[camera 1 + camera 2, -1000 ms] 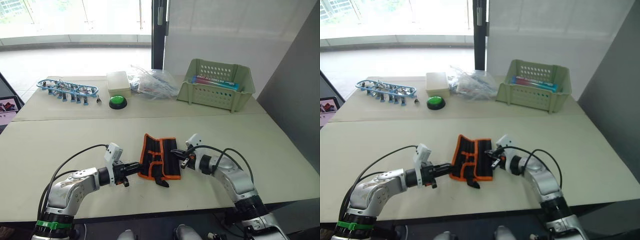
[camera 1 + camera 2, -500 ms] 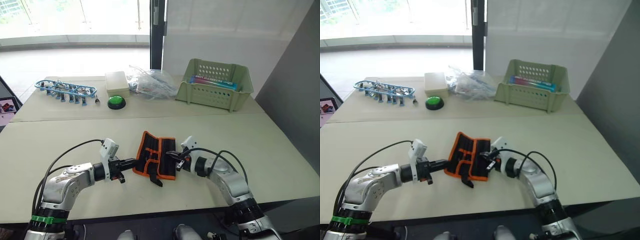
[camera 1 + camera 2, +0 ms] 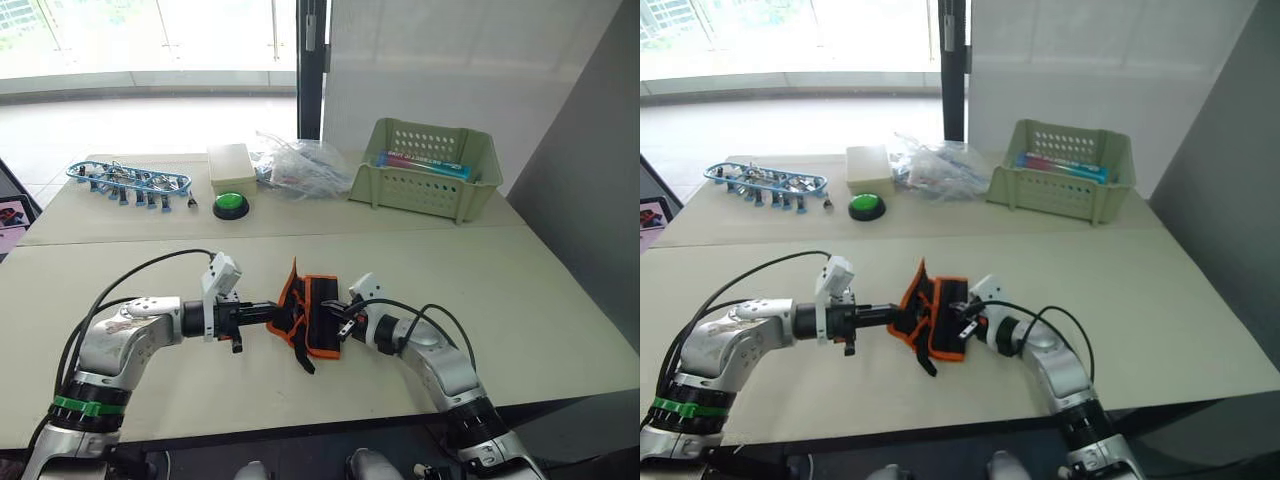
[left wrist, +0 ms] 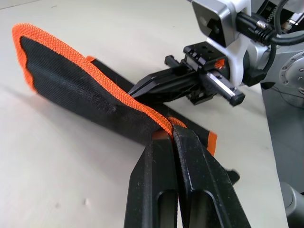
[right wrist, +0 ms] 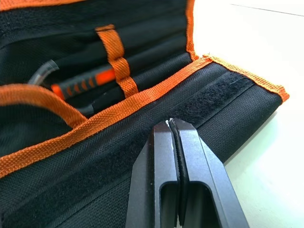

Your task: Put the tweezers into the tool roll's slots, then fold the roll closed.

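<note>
Right wrist view, tools tucked inside tool roll (image 5: pixel 95 95), right hand (image 5: pixel 172 124) closed

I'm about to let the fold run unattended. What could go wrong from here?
1. The left gripper pinches only the thin orange hem of the tool roll; the raised flap could slip out and fall open.
2. The right gripper presses shut against the other flap beside its fuzzy fastening strip; if it lifts early, the roll may slide across the table.
</note>
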Robot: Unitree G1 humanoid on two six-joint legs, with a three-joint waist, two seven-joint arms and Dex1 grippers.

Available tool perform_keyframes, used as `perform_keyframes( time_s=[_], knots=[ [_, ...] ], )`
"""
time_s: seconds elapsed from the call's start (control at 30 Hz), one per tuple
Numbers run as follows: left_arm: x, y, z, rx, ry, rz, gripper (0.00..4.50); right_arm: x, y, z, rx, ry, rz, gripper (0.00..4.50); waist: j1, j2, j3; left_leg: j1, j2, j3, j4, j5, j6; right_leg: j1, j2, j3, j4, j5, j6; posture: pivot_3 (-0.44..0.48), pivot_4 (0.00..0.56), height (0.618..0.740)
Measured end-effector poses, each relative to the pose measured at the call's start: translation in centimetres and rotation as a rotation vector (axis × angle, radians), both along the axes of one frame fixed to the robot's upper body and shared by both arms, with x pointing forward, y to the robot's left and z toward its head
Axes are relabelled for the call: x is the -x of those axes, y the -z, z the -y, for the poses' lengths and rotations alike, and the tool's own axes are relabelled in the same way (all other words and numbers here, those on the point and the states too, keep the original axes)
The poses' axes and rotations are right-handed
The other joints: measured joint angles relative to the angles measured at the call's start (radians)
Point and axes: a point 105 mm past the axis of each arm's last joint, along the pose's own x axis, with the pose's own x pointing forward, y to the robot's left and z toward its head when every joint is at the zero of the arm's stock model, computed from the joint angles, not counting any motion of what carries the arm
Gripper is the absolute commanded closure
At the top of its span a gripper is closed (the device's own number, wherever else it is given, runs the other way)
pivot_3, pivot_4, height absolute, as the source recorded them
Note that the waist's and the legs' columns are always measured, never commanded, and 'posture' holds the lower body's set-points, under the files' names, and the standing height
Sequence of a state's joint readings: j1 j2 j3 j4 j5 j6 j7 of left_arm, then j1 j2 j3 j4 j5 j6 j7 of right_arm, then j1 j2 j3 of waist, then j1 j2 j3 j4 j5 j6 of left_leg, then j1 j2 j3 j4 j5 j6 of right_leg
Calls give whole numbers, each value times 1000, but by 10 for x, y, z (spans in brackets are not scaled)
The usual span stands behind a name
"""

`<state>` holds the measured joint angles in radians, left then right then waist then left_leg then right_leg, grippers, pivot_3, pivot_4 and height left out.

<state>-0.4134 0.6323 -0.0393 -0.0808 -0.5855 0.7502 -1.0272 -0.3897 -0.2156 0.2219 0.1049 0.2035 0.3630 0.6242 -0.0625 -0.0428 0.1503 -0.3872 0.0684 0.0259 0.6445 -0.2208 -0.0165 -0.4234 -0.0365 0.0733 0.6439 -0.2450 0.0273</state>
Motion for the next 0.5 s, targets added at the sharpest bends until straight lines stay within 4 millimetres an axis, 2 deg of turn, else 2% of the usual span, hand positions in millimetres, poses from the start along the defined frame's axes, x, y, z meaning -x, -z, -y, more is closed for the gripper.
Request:
perform_keyframes(
  time_s=[0.27, 0.5],
  knots=[
    [-4, 32, 45, -48, 8, -85, 4474, -1, -4, 3, -31, 40, -11, 4500, 9, 0, 0, -1, 0, -1, 1, 0, 0, 0, 0, 0, 0, 0, 0, 0, 150, 738],
    [-9, 42, 57, -37, -38, -114, 4474, -1, -5, 19, -85, 115, -60, 4500, 23, 0, 0, -2, -1, -1, 1, 0, 0, 0, 0, 0, -1, 0, 0, 0, 150, 738]
  ],
)
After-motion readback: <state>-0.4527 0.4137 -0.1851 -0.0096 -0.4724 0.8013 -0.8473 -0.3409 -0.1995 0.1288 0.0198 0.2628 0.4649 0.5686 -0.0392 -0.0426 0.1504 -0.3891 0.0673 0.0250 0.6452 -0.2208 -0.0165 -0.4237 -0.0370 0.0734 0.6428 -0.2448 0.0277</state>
